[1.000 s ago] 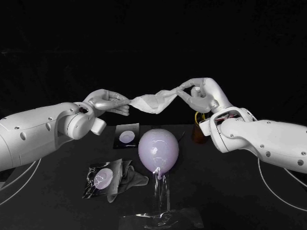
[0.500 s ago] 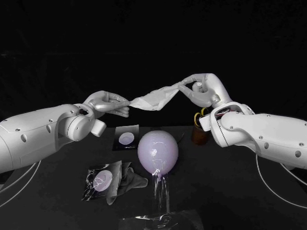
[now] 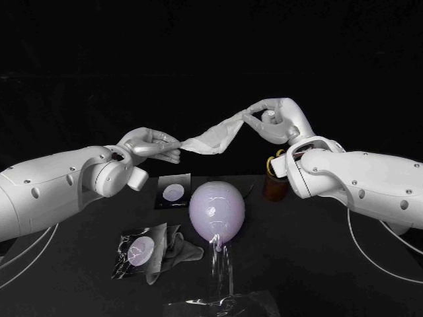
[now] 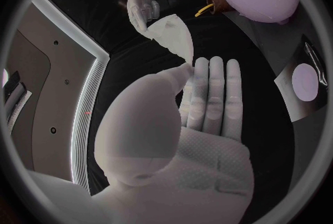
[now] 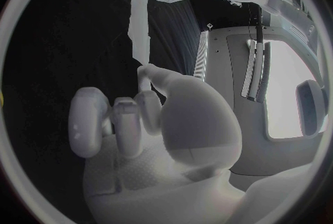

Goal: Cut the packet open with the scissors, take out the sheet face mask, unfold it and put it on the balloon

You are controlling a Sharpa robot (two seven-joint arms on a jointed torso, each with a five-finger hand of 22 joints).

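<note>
High over the table [image 3: 316, 254], left hand [image 3: 151, 144] pinches one end of the mask [image 3: 211, 136], which stretches, bunched, to right hand [image 3: 276, 123] pinching the other. Unfolding is in hand; next it likely needs spreading flat above the balloon [image 3: 217, 210].

Sheet face mask [image 3: 211, 137]: thin, limp white fabric, matt and creased.
Balloon [image 3: 217, 210]: smooth lilac rubber, glossy, bright highlights.
Stand [image 3: 221, 274], 6 o'clock of the balloon: clear, glassy plastic.
Packet [image 3: 138, 249], 7 o'clock of the balloon: crinkled shiny foil.
Table [image 3: 326, 264]: matt black.
Left hand [image 4: 191, 124]: satin silver fingers, finely dimpled palm pad.
Left arm [image 3: 40, 195]: smooth white plastic shell, slight sheen.
</note>
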